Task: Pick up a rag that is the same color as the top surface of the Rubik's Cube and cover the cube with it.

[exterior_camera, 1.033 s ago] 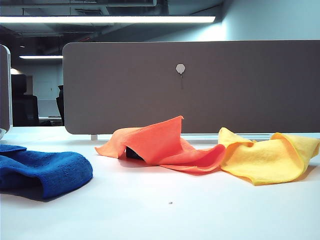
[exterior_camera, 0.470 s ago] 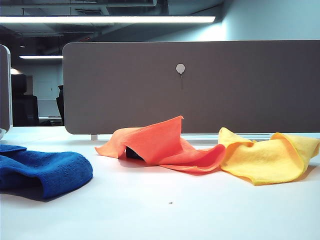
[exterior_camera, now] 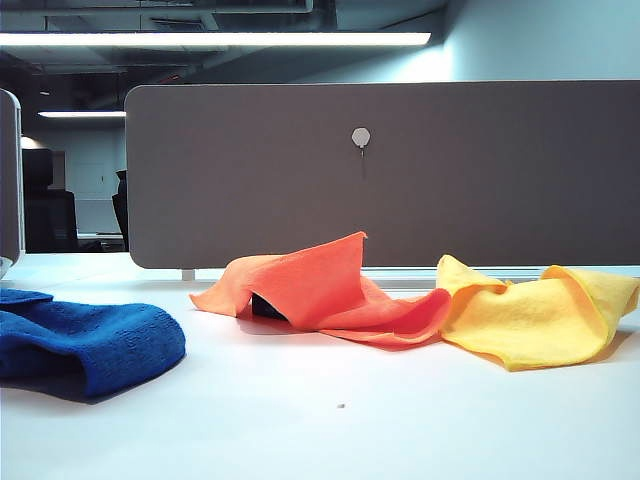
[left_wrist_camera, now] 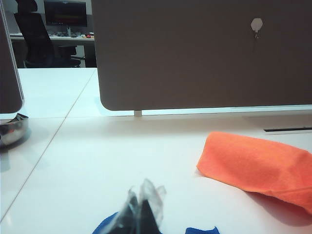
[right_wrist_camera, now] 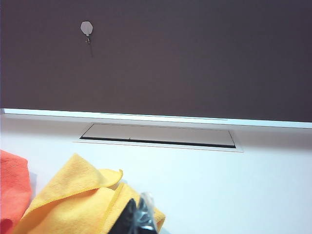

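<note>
Rag (exterior_camera: 320,290) draped over Rubik's Cube (exterior_camera: 266,306)

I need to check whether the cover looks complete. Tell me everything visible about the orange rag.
The orange rag is a thin, soft-looking cloth lying crumpled on the white table, tented up into a peak at the middle. A dark shape shows under its lifted left edge. Its right end meets the yellow cloth. Neither gripper touches it; the blue towel lies apart at left.
</note>
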Available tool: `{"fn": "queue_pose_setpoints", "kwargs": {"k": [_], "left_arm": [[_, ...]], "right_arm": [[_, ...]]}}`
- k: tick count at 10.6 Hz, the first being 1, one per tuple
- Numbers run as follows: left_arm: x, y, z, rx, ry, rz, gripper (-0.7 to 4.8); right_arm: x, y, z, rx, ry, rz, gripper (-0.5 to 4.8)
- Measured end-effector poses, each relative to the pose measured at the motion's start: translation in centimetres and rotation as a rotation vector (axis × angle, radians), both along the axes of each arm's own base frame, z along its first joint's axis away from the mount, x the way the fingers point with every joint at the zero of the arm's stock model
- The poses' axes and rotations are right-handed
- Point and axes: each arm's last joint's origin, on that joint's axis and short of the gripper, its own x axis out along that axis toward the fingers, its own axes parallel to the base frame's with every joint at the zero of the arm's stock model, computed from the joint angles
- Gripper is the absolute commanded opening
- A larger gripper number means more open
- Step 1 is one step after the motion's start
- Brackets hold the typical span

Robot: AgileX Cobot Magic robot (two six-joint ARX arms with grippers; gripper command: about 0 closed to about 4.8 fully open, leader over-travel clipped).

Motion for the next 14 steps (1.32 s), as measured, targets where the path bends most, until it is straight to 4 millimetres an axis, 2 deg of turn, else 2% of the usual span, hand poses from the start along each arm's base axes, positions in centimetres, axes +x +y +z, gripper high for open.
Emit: {"fn": "queue_pose_setpoints", "kwargs": {"k": [14], "left_arm": [[0.01,0.00,-0.12,0.015,0.010,0.001,-0.05]], "right_arm": [[-0.01,0.00,0.01,0.000,-0.001,0.000,-0.01]]}}
